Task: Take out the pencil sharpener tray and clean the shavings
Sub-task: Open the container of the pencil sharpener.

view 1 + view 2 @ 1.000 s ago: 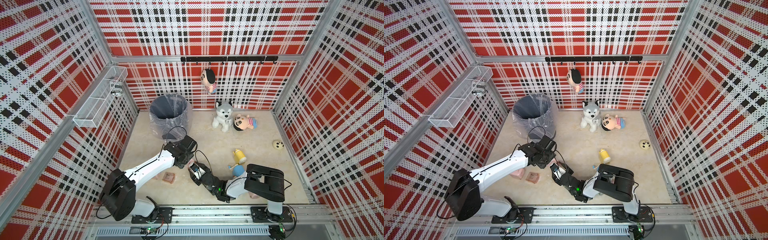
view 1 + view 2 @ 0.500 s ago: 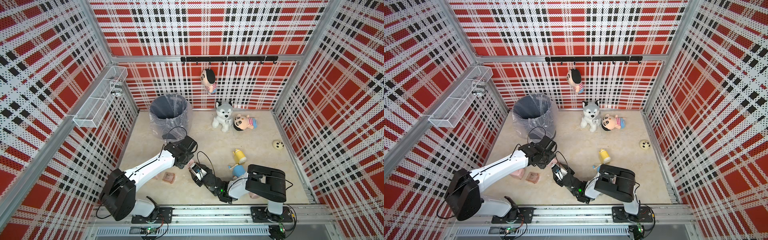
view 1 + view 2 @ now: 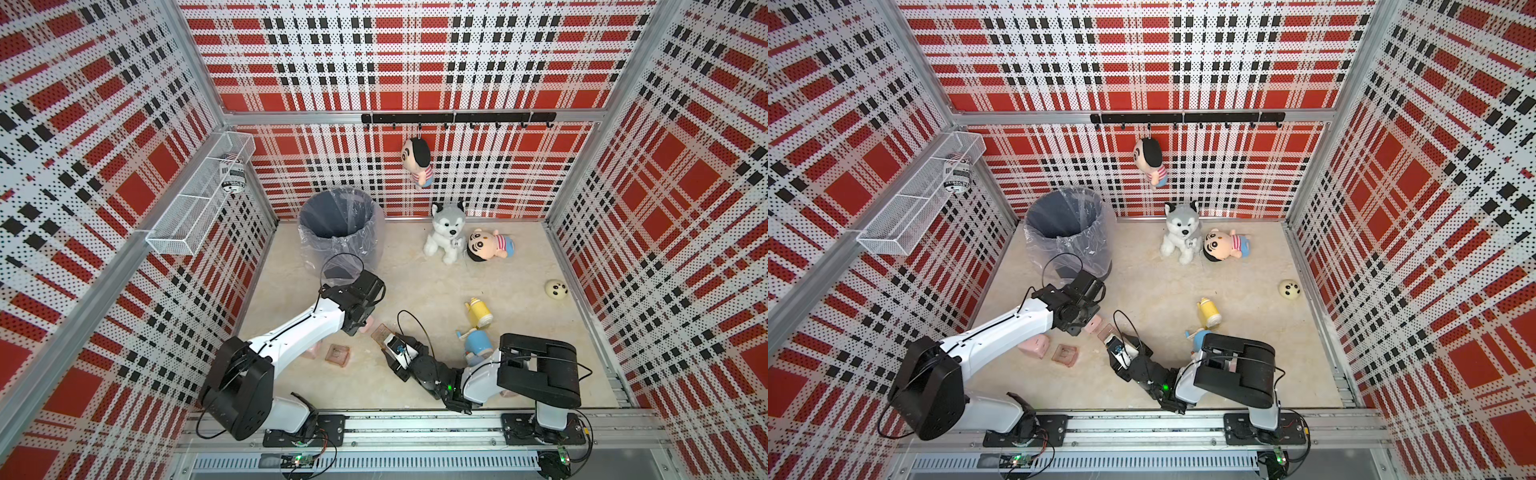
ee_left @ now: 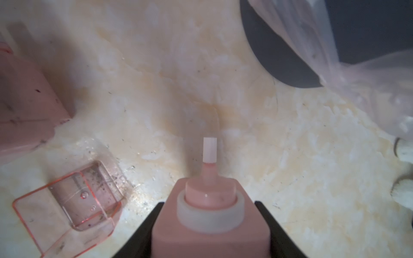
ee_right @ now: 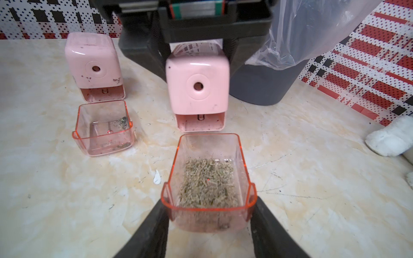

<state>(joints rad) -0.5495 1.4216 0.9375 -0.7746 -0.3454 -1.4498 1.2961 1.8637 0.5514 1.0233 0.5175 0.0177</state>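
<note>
Beige marbled tabletop sits inside red plaid walls.

shavings in tray before sharpener

"SUBSCRI…" on the printed can

Red-plaid perforated walls enclose a beige marbled floor — evenly lit.
</note>
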